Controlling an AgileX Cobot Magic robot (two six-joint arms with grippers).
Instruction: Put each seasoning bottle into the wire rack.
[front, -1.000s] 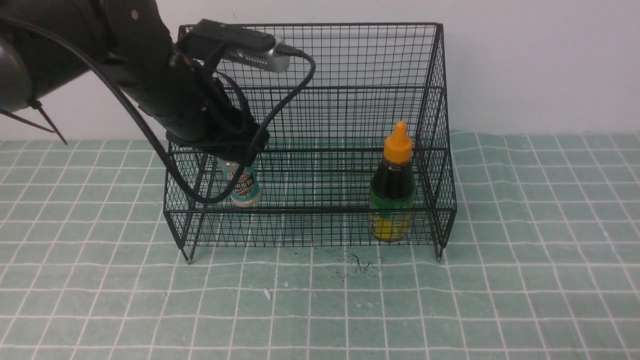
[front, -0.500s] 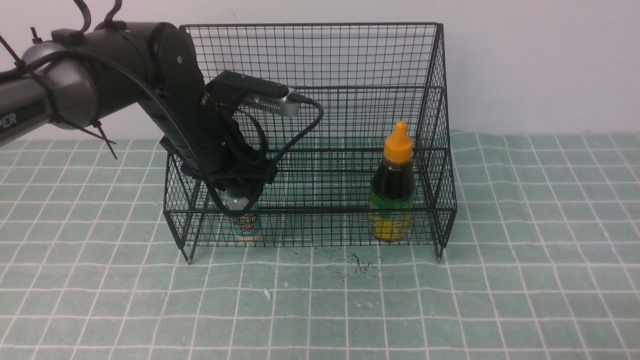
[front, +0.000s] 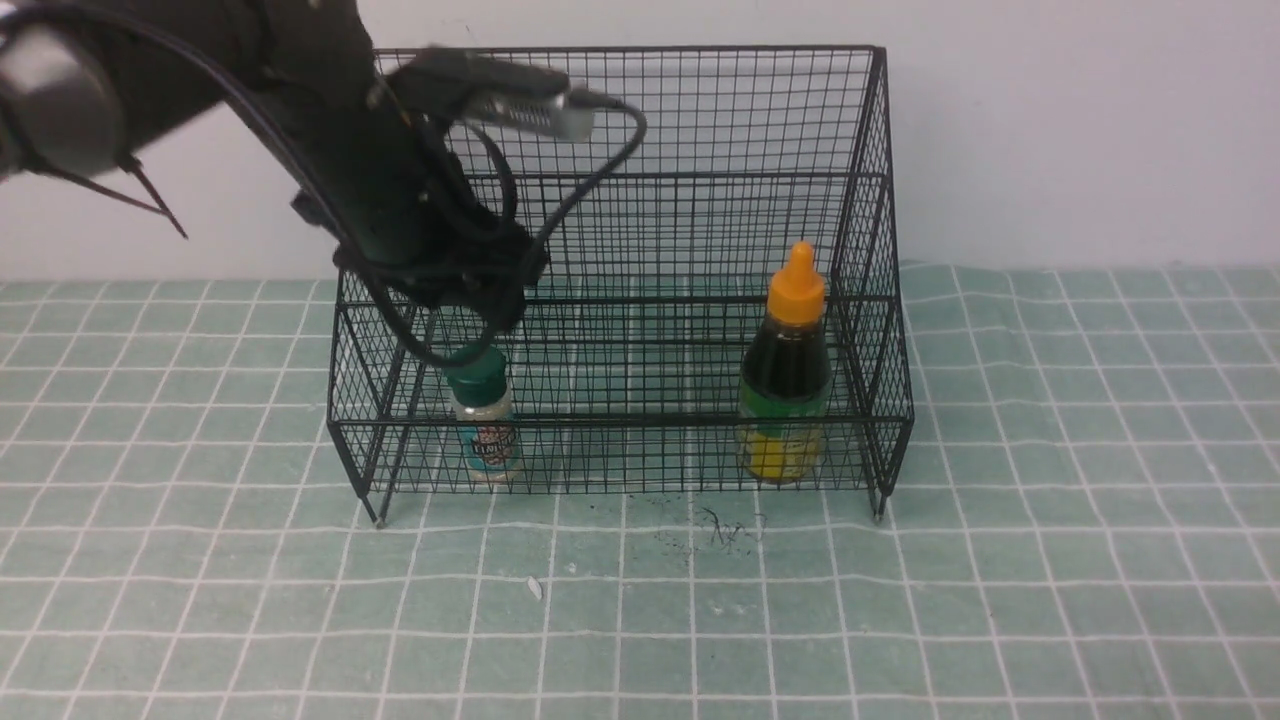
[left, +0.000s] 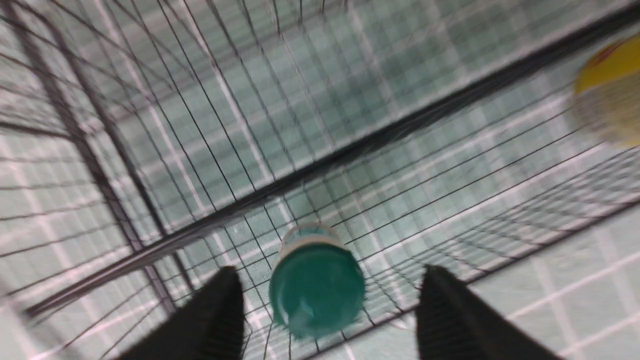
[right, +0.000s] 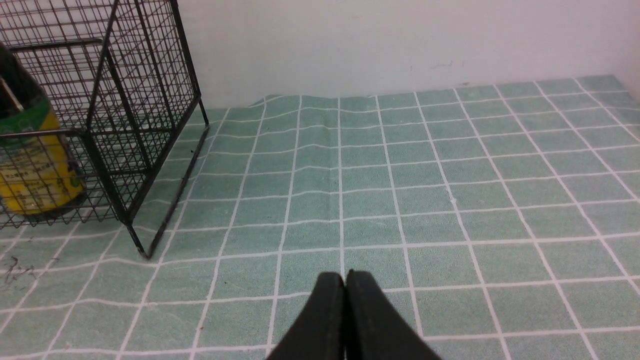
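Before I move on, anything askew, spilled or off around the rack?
Minor stuff only: dark scribble-like marks and a small white fleck on the tablecloth, just in front of the rack. Marks look like stains or wear. Both bottles sit inside the rack, roughly upright; no spill visible.

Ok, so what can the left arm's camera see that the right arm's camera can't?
Only the left wrist view: the shaker's green cap, between the open left gripper's fingers.
Only the right wrist view: the wall and the shut right gripper.
Both: part of the rack and the yellow on the other bottle.
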